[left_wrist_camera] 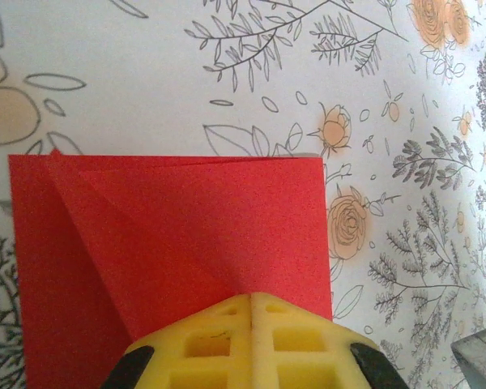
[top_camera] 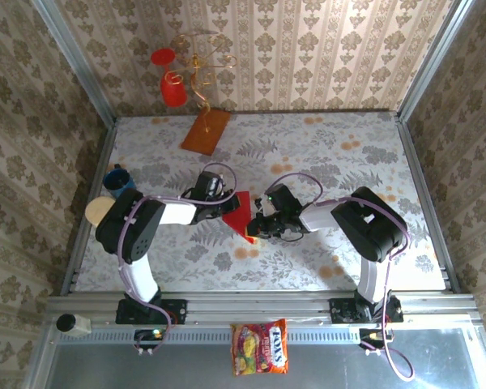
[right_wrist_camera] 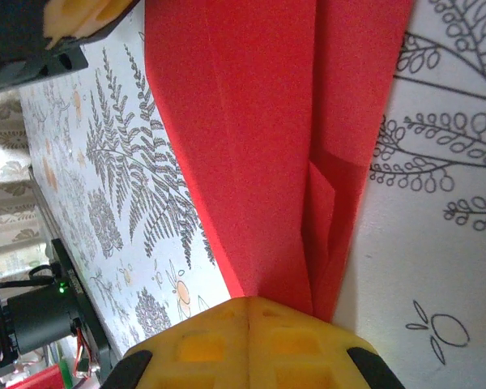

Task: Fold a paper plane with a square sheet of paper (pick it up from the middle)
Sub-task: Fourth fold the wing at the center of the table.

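- The square sheet of paper (top_camera: 238,214), bright red and already partly folded, is near the middle of the tabletop (top_camera: 364,162), bridged between the two arms
- The left gripper (top_camera: 227,203) has its jaws pressed together on one edge of the sheet, and the right gripper (top_camera: 257,227) pinches the opposite end the same way; in each wrist view red paper runs out from between the yellow pads (left_wrist_camera: 308,348)
- Handling, as I judge it: very light, thin and limp; it takes a crease well, but will likely sag, buckle or tear if the arms pull or twist against each other
- Its smooth faces could slide out of a loose pinch
- The best hold is probably a layered, folded edge close to the middle crease, where the paper is stiffest, rather than a single-ply corner
- The left wrist view lays out a broad face with a straight far edge and a diagonal crease running from the far left corner towards the pads
- The right wrist view shows stacked layers and a small tucked flap near its own pads
- The top view places both arms reaching inward; the sheet looks tilted there, and I cannot tell whether its lower edge touches the tabletop
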